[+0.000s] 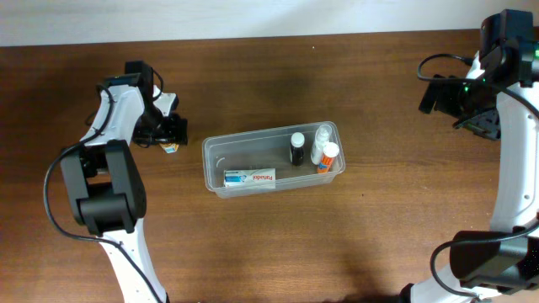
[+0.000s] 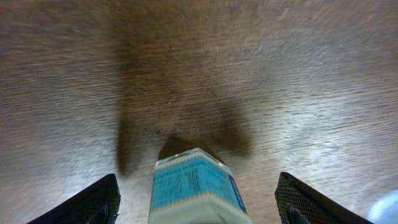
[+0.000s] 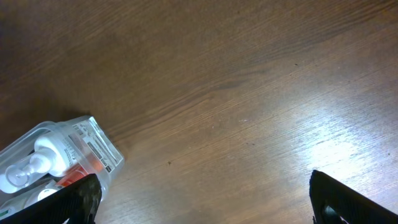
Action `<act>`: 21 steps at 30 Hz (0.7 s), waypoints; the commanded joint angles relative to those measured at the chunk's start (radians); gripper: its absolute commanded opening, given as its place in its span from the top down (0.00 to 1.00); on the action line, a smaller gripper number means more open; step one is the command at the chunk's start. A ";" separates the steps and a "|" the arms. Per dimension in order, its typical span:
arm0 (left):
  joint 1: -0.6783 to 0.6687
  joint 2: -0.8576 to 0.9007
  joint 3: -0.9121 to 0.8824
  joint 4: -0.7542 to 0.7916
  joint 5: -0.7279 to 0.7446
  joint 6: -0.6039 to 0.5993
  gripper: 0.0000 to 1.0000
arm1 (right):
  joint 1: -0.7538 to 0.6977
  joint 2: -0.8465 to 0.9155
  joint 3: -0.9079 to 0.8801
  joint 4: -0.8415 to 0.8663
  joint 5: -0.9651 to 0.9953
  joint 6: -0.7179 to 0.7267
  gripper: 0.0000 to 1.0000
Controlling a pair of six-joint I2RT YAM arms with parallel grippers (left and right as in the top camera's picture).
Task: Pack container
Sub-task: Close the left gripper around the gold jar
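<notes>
The left claw is spread wide astride a blue-labelled pack; closing off-centre could tip or skid it away from the container, which sits mid-surface. The right claw, also apart, hangs far right. The surface is dark, glossy wood below a pale wall.

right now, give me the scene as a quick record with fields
table: brown wood
container: clear tub, mid-table, no lid on
in container: box, black bottle, white bottle, white-capped orange bottle
outside container: blue carton, on the table to its left
left end effector: open, one finger on each side of the blue carton
right end effector: open, empty, above bare table to the right of the container
</notes>
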 commanded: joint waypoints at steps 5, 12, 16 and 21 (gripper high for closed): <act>0.000 0.015 -0.006 0.016 -0.004 0.104 0.19 | -0.002 -0.003 0.005 0.000 0.009 0.005 0.02; 0.000 0.015 -0.006 0.036 -0.004 0.104 0.34 | -0.002 -0.003 0.005 0.000 0.009 0.005 0.02; 0.000 0.015 -0.006 0.035 -0.004 0.103 0.48 | -0.002 -0.003 0.005 0.000 0.009 0.005 0.02; 0.000 0.015 -0.006 0.025 -0.004 0.103 0.56 | -0.002 -0.003 0.005 0.000 0.009 0.005 0.02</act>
